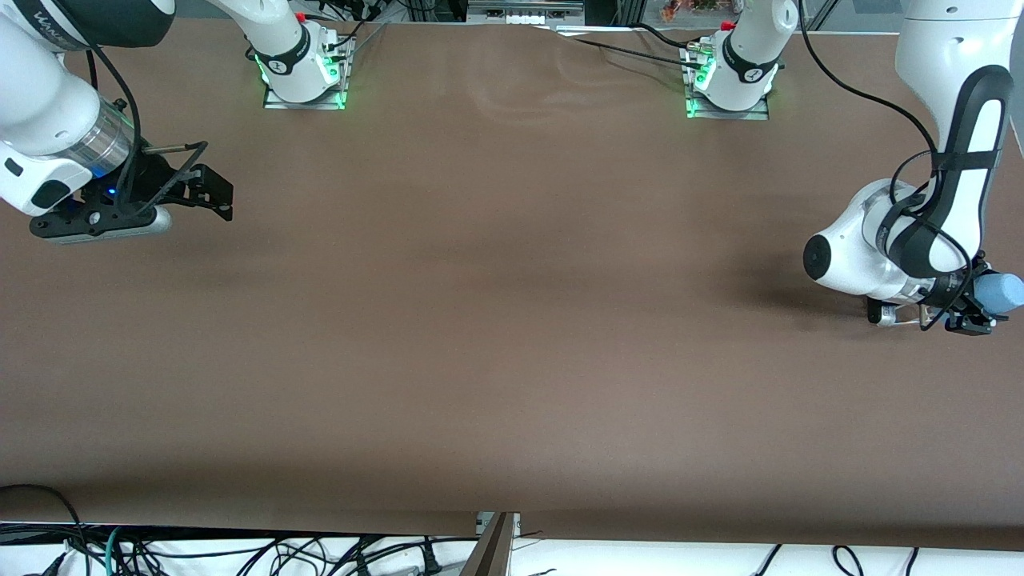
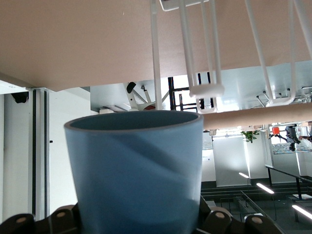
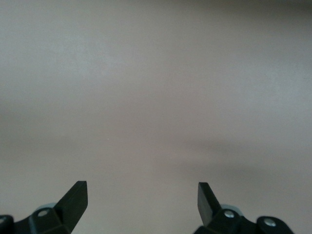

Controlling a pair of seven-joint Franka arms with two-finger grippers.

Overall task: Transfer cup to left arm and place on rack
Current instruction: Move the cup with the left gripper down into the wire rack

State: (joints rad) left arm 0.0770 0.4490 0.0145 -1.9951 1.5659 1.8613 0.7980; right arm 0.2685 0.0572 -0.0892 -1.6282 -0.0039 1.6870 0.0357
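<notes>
Holding the cup (image 1: 1002,292) in closed jaws, the left gripper (image 1: 972,314) hangs well above the worktop (image 1: 512,320) at the left arm's end, at the right edge of the front view. The cup is held upside down, mouth pointing toward the ground. The left arm (image 1: 944,160) is folded down steeply from above, which suggests the handover is done and the cup is being carried toward the rack. The rack itself is out of the front view. The right gripper (image 1: 210,190) waits over the right arm's end of the worktop, at the left of this view, jaws open and empty, well apart from the cup, probably parked out of the way.

In the left wrist view the cup (image 2: 136,175) fills the lower middle, its base clamped between the black fingers (image 2: 214,219) and its open rim toward the top of the picture. Just past the rim stand the white wire prongs of the rack (image 2: 204,53) and its pale wooden dowel (image 2: 258,117), close to the cup but not touching it. The upside-down hold seems chosen so the mouth can slide over a prong.

In the right wrist view the two black fingertips (image 3: 75,197) stand wide apart with nothing between them, only bare brown worktop (image 3: 156,97) ahead.
</notes>
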